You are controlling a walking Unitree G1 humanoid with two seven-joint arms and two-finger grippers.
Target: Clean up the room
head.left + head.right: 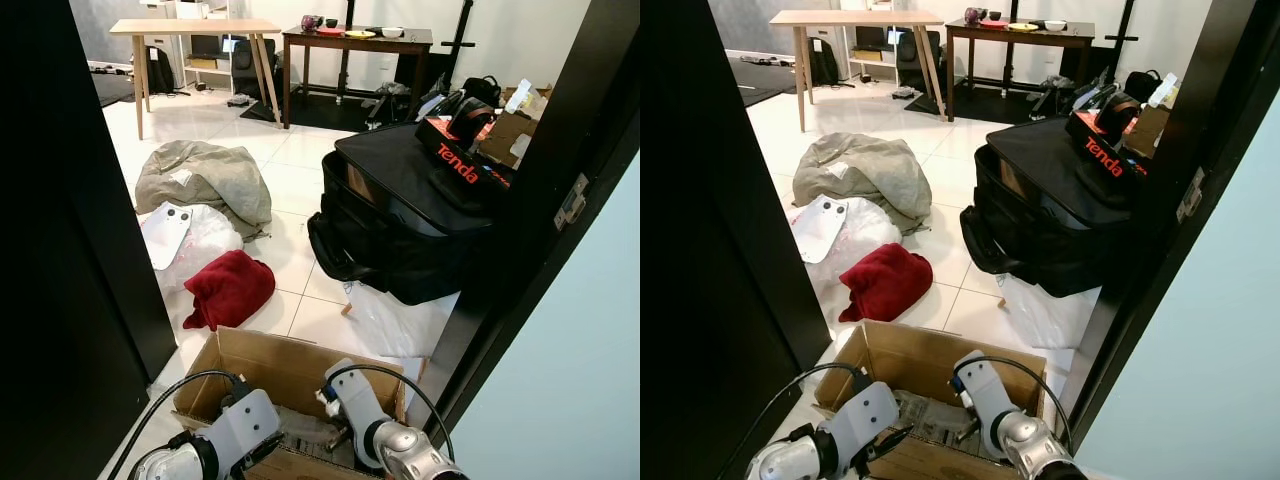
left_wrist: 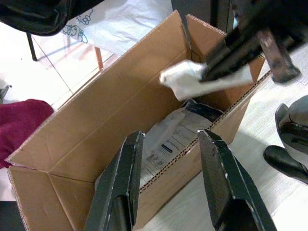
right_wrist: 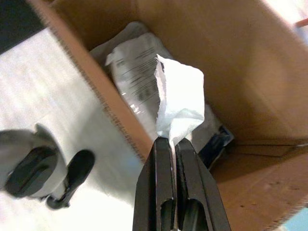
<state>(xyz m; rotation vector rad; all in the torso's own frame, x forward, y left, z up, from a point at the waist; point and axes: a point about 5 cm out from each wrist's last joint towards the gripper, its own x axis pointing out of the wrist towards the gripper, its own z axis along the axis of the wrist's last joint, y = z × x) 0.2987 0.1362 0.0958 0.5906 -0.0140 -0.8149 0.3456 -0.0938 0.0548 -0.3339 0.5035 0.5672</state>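
White floor tiles surrounded the cardboard box point(image 1: 262, 372) at lower centre, above which the right end effector point(image 3: 174, 144) pinched a light, limp, crumpled tissue point(image 3: 180, 103) by its lower edge, while the left end effector point(image 2: 171, 163) hung wide and empty nearby.

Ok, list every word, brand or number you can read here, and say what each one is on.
"Tenda": red letters on the long black box lying on top of the black suitcase.
Printed lines on the plastic bag inside the cardboard box: too small and blurred to read.
The crumpled white paper held by the right pincer: no text visible.
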